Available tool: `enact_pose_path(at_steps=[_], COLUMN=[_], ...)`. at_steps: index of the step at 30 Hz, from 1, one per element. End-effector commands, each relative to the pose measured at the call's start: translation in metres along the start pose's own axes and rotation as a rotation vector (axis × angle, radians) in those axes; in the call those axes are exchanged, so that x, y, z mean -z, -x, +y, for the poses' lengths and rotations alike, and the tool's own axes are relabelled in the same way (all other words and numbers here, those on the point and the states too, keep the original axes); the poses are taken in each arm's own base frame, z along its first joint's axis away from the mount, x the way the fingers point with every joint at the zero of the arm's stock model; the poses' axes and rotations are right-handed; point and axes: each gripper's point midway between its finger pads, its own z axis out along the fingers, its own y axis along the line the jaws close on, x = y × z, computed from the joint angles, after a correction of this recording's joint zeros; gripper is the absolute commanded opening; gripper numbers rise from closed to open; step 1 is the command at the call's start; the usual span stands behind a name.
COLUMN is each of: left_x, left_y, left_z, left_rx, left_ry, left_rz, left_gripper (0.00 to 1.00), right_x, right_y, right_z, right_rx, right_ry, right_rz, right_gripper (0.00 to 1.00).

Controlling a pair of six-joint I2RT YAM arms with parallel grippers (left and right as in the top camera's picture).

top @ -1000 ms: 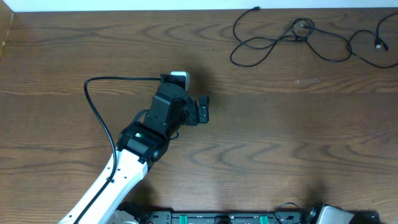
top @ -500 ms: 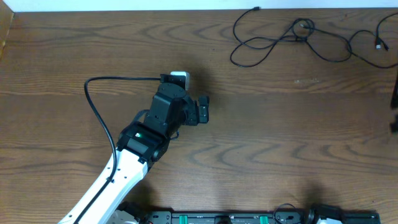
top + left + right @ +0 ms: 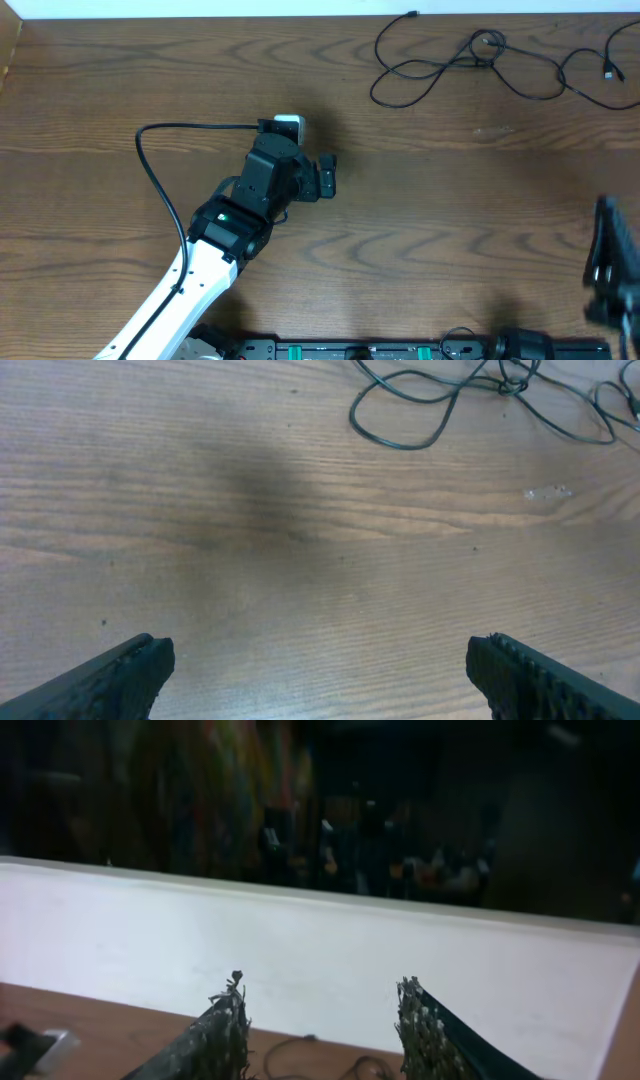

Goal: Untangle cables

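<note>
The cables (image 3: 470,62) are thin black cords looped together at the far right of the wooden table, one plug end (image 3: 609,72) at the right edge. They also show at the top of the left wrist view (image 3: 430,400) and faintly between the fingers in the right wrist view (image 3: 340,1065). No white cord shows. My left gripper (image 3: 327,177) is open and empty over the table's middle, well short of the cables; its fingers are wide apart (image 3: 320,670). My right gripper (image 3: 325,1010) is open and empty, raised and pointing at the back wall; the right arm (image 3: 612,270) is blurred at the right edge.
The left arm's own thick black wire (image 3: 160,170) arcs over the table to the left. A white wall (image 3: 320,940) runs along the table's far edge. A rail with black and green fittings (image 3: 380,350) lies along the front edge.
The right arm has come into the overhead view at the right edge and moved down toward the front. The left arm and the cables have not moved.
</note>
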Motion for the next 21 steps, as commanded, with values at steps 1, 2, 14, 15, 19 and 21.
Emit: enact_pose_path(at_steps=[1, 2, 14, 15, 19, 21], left_x=[-0.001, -0.001, -0.001, -0.001, -0.001, -0.001], left_y=[0.002, 0.002, 0.002, 0.001, 0.002, 0.001], left_z=[0.003, 0.002, 0.002, 0.002, 0.002, 0.002], left_rx=[-0.001, -0.001, -0.001, -0.001, -0.001, -0.002], left_ry=[0.014, 0.013, 0.013, 0.013, 0.013, 0.013], left_rz=[-0.004, -0.004, -0.004, -0.004, -0.004, -0.004], left_gripper=[1.0, 1.0, 1.0, 1.0, 1.0, 1.0], right_x=[0.022, 0.028, 0.075, 0.078, 0.101, 0.116], right_y=[0.0, -0.001, 0.012, 0.013, 0.017, 0.02], right_z=[0.009, 0.012, 0.029, 0.031, 0.042, 0.047], right_rx=[0.016, 0.018, -0.012, -0.009, 0.014, 0.025], right_ry=[0.015, 0.019, 0.042, 0.05, 0.08, 0.087], right_rz=[-0.04, -0.05, -0.175, -0.184, -0.246, -0.284], right_gripper=[0.48, 0.48, 0.49, 0.49, 0.51, 0.5])
